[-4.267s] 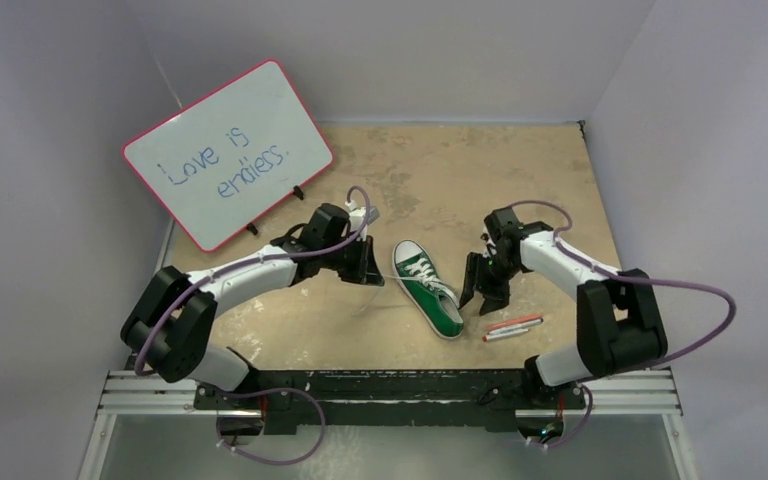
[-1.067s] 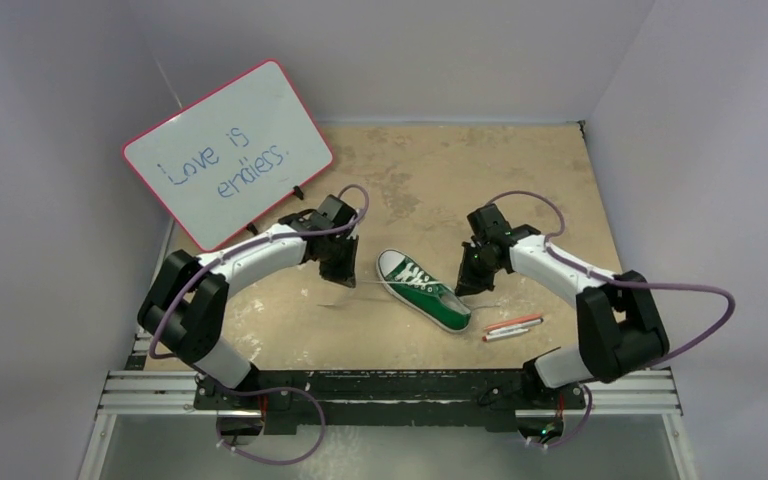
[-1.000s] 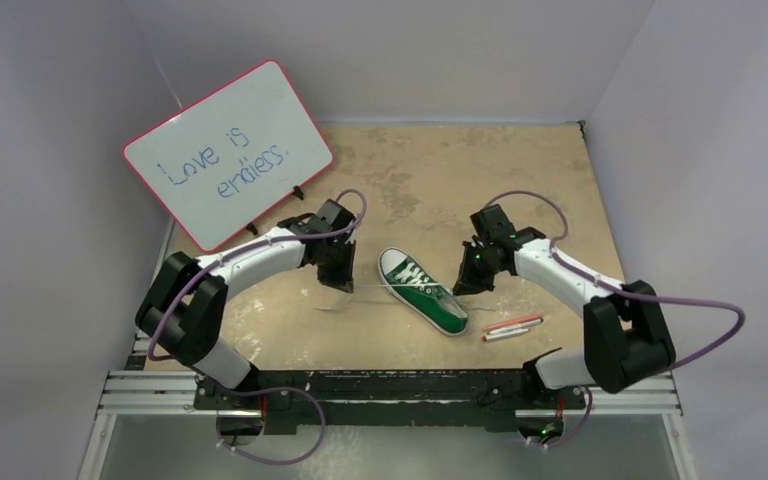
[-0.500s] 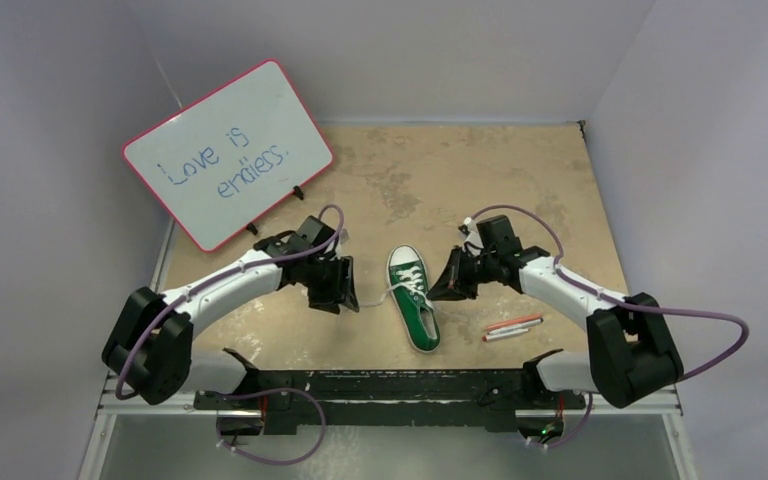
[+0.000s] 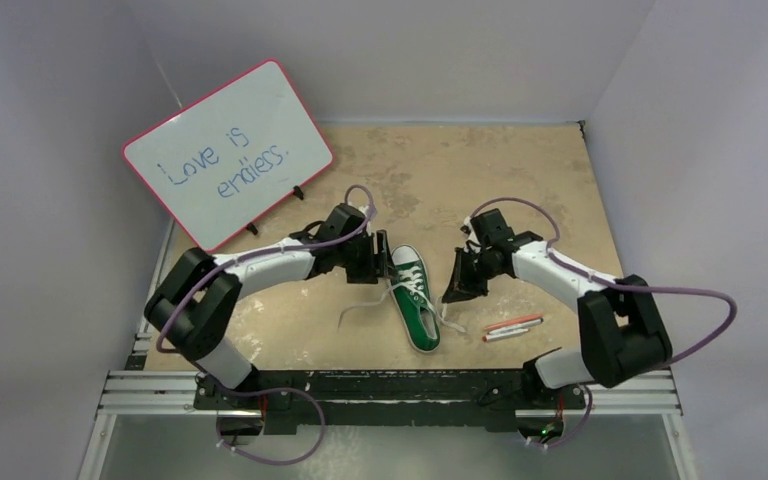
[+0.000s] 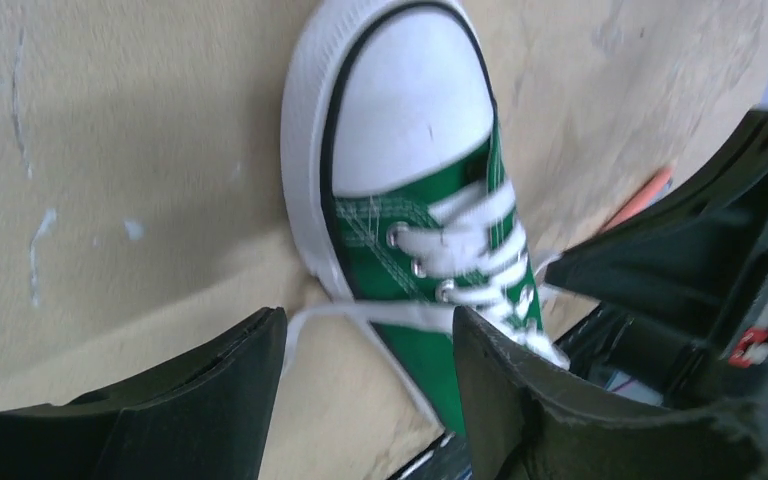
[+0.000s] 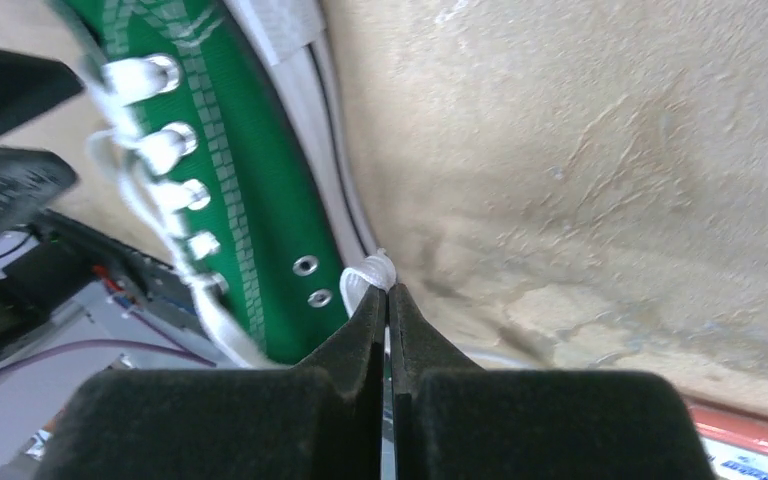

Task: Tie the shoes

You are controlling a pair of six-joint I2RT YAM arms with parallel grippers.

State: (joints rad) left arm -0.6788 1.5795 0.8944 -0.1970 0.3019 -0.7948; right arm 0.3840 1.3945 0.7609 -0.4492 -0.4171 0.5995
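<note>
The green shoe (image 5: 418, 308) lies on the tan table, white toe cap pointing away and heel toward the arm bases. My left gripper (image 5: 383, 266) is open beside the toe. In the left wrist view a white lace (image 6: 365, 312) runs loosely across the gap between the fingers (image 6: 210, 385) of that gripper (image 6: 370, 335), just off the shoe (image 6: 415, 120). My right gripper (image 5: 451, 292) is at the shoe's right side. In its wrist view the gripper (image 7: 388, 292) is shut on a fold of lace (image 7: 372, 272) next to the eyelets of the shoe (image 7: 250, 200).
A slack lace end (image 5: 356, 313) trails on the table left of the shoe. Three pens (image 5: 512, 326) lie right of the heel, one showing red (image 7: 750, 425) in the right wrist view. A pink-framed whiteboard (image 5: 228, 152) stands at the back left. Walls close in the table.
My left gripper has opened, let its lace go slack, and moved right to the toe. The shoe swung from slanted to nearly straight. The right gripper stays shut on its lace.
</note>
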